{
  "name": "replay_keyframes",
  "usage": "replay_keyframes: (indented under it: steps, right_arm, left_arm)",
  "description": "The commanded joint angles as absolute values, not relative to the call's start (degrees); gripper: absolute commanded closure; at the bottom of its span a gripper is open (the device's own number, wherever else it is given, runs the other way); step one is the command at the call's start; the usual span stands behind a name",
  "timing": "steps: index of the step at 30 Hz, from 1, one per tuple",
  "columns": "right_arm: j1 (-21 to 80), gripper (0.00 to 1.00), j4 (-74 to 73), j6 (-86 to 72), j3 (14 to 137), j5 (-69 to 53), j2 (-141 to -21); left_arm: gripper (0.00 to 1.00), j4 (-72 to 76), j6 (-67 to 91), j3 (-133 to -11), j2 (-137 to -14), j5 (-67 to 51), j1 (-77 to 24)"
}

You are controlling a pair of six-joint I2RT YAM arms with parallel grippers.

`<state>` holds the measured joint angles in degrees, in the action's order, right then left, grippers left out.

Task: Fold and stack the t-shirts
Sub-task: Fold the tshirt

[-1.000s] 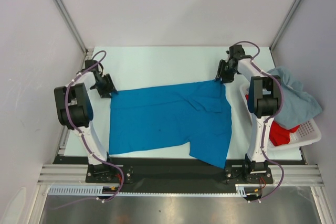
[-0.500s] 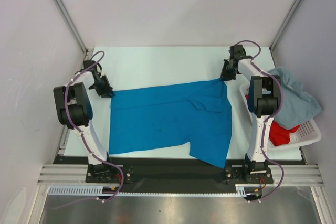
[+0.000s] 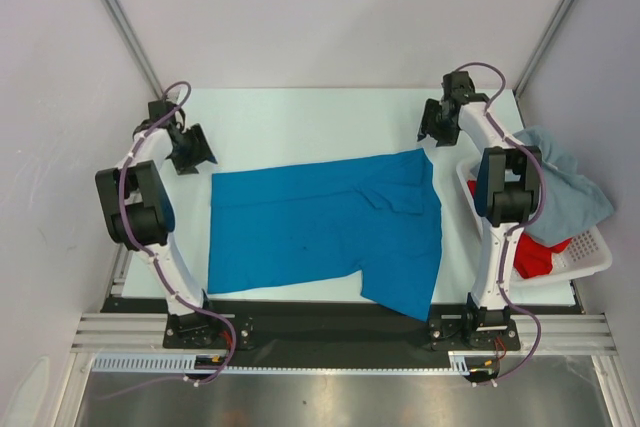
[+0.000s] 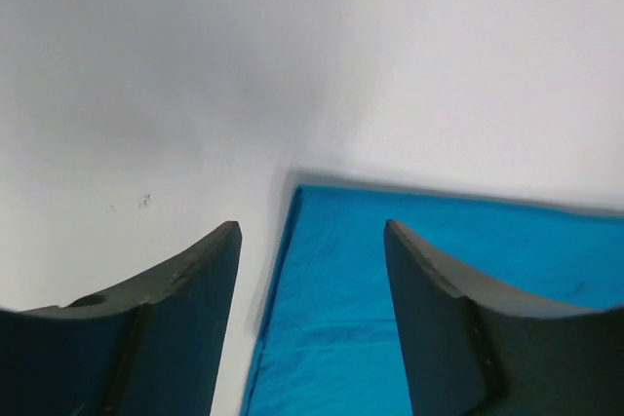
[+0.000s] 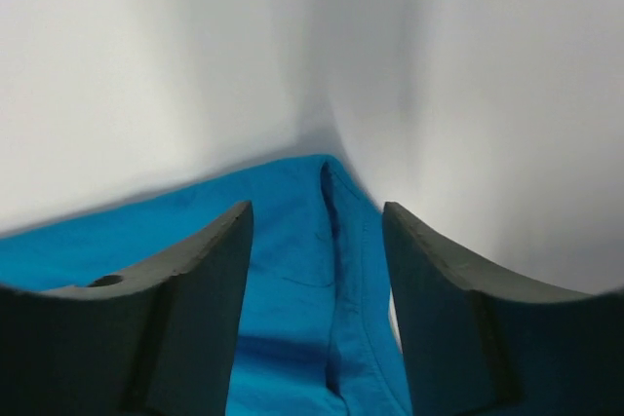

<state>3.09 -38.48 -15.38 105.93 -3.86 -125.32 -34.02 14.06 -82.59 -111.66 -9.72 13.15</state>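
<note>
We have just released the bright blue t-shirt (image 3: 320, 227): left claw (image 3: 192, 151) and right claw (image 3: 431, 131) hang spread and empty just beyond its far corners, leaving it flat on the desk (image 3: 300, 117) between them, ready to fold.

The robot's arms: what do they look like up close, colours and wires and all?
The left arm and right arm have white links, bulky black joints and mauve cables looping alongside. Their fingers are dark grey, curved.
</note>
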Motion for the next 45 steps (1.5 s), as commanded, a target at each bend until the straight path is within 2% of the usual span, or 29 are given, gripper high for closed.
replay_keyframes:
  steps: [1, 10, 13, 14, 19, 21, 22, 23, 25, 26, 27, 28, 29, 30, 37, 42, 43, 45]
  right_arm:
    - [2.99, 0.38, -40.25, -13.19, 107.75, -3.43, -122.25]
    - [2.72, 0.37, -39.99, -9.14, 110.22, -8.87, -127.70]
    - [2.64, 0.38, -39.81, -8.53, 109.95, -9.40, -128.76]
    - [2.72, 0.38, -39.81, -8.44, 109.78, -9.14, -129.02]
    - [2.37, 0.41, -39.46, -7.65, 108.90, -10.36, -131.04]
    - [2.37, 0.44, -38.94, -7.65, 108.46, -10.37, -131.39]
    - [2.46, 0.45, -38.67, -7.65, 108.28, -10.37, -131.66]
    - [2.37, 0.50, -38.24, -7.73, 108.02, -10.46, -131.92]
    - [2.46, 0.56, -37.01, -8.26, 107.76, -10.28, -132.10]
    - [2.37, 0.69, -36.22, -8.61, 107.58, -10.28, -132.10]
    - [2.46, 0.75, -35.43, -9.05, 107.40, -10.02, -132.10]
    - [2.37, 0.82, -34.11, -9.49, 107.23, -9.24, -132.10]
    - [2.37, 0.97, -33.32, -10.71, 107.23, -8.88, -132.19]
    - [2.37, 1.00, -32.09, -11.33, 107.40, -8.44, -132.27]
    - [2.37, 1.00, -28.56, -15.20, 114.15, -5.01, -135.87]
    - [2.63, 1.00, -33.74, -16.52, 129.18, -8.43, -144.65]
    - [2.98, 0.96, -34.36, -16.44, 131.29, -8.52, -145.54]
    - [3.07, 0.74, -37.25, -16.70, 136.90, -8.09, -147.03]
  left_arm:
    - [0.35, -34.19, 11.95, -86.66, -113.36, -14.84, 13.80]
    - [0.33, -31.03, 12.39, -82.18, -116.19, -18.98, 13.80]
    - [0.39, -29.88, 13.01, -81.12, -116.45, -20.04, 13.80]
    - [0.44, -29.80, 13.09, -81.04, -116.63, -20.04, 13.80]
    - [0.53, -29.80, 13.01, -81.21, -117.51, -19.95, 13.80]
    - [0.60, -29.62, 13.09, -81.30, -118.12, -20.04, 13.80]
    - [0.64, -29.53, 13.27, -81.39, -118.39, -20.13, 13.80]
    - [0.72, -29.44, 13.36, -81.56, -118.56, -19.87, 13.80]
    - [0.80, -29.27, 13.45, -82.09, -119.00, -19.60, 13.97]
    - [0.89, -29.01, 13.53, -82.35, -119.18, -19.16, 13.89]
    - [0.98, -29.00, 13.62, -82.53, -119.27, -18.73, 13.97]
    - [1.00, -29.00, 14.06, -82.88, -119.62, -18.20, 13.97]
    - [1.00, -28.66, 14.15, -83.49, -119.79, -17.76, 14.06]
    - [1.00, -28.65, 14.32, -83.93, -120.06, -17.32, 14.32]
    - [1.00, -27.77, 16.78, -92.52, -123.48, -15.38, 16.52]
    - [1.00, -29.97, 17.49, -99.22, -127.70, -15.38, 16.52]
    - [0.94, -30.41, 17.66, -100.53, -128.05, -15.29, 16.61]
    - [0.70, -31.64, 18.19, -101.07, -127.53, -14.07, 16.52]
